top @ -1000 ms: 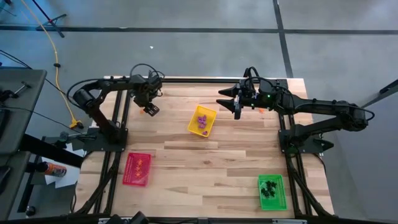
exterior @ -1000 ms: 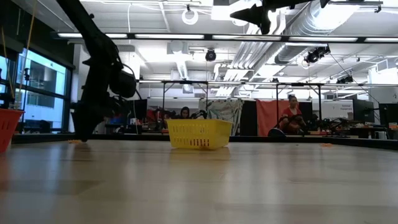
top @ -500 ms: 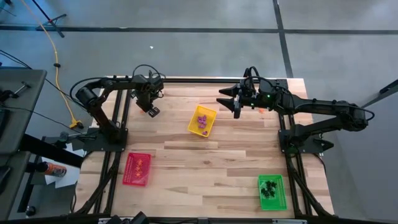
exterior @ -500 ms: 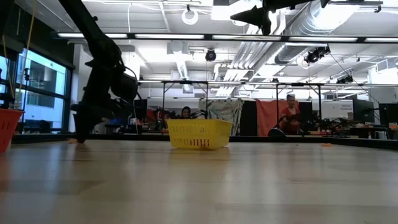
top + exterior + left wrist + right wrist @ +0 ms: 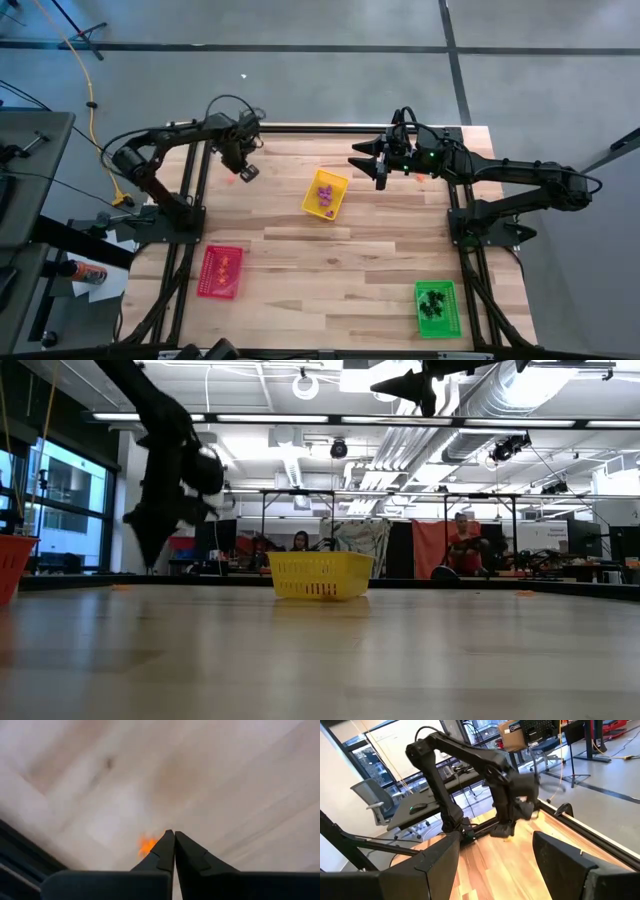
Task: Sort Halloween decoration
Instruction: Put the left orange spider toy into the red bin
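Observation:
My left gripper [image 5: 246, 172] hangs over the table's far left part, pointing down, with its fingers shut [image 5: 173, 832]. It stands a little above the wood in the low view [image 5: 150, 560]. A tiny orange Halloween decoration [image 5: 147, 844] shows blurred beside the fingertips. My right gripper [image 5: 365, 160] waits open, held level and high over the far middle [image 5: 495, 862]. The yellow tray [image 5: 325, 194] holds purple trinkets, the red tray [image 5: 221, 271] orange ones and the green tray [image 5: 437, 308] black ones. My left gripper comes from above with its fingers shut together. The orange trinket [image 5: 146, 846] shows beside one fingertip, not between the two. The fingers do not touch it; it lies on the wood below them.
The yellow tray [image 5: 320, 575] stands on the far middle of the wooden table. The red tray lies near the front left and the green tray at the front right corner. A small orange piece [image 5: 420, 178] lies under the right arm. Dark frame rails run along both sides.
My left gripper has shut its fingers at the table beside the orange trinket and then risen straight up, clear of the wood. It still points down. My right gripper has kept still.

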Action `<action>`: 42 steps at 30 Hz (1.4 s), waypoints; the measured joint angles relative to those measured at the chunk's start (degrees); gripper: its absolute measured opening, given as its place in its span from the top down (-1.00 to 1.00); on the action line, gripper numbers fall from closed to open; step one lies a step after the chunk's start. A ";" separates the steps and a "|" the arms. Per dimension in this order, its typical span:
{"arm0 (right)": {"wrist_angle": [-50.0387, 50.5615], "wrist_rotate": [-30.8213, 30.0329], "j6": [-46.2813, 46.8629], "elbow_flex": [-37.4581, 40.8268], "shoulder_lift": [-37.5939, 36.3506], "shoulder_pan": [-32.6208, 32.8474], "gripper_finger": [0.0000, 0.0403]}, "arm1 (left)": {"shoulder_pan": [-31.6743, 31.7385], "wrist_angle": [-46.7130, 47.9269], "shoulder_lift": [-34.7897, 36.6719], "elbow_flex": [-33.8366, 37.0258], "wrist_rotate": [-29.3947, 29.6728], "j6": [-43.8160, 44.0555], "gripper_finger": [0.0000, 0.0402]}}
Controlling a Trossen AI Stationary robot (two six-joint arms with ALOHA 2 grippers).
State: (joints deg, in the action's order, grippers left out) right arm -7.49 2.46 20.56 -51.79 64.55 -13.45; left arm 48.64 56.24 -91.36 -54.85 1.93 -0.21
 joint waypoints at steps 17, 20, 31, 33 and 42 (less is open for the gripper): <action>0.55 -0.76 -1.54 0.02 0.00 0.00 -0.23 | 1.68 1.11 14.46 -0.55 3.62 3.05 0.79; 1.44 -0.76 -1.54 0.00 0.00 0.00 -0.23 | 1.57 0.48 12.50 2.53 2.83 3.18 0.60; 3.06 -0.92 -1.54 0.00 0.00 0.00 -0.23 | 1.44 -7.28 5.91 12.07 3.01 5.64 0.01; 3.06 -0.96 -1.54 0.00 0.00 0.00 -0.23 | 1.44 -8.15 4.77 12.07 2.15 5.77 -0.02; 3.06 -0.96 -1.10 0.02 0.00 0.00 -0.23 | -0.09 -8.56 2.15 11.89 3.68 6.93 0.07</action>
State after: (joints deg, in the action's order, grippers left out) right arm -4.43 1.50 19.46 -51.77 64.55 -13.45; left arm 48.55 47.68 -89.21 -42.96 5.61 6.72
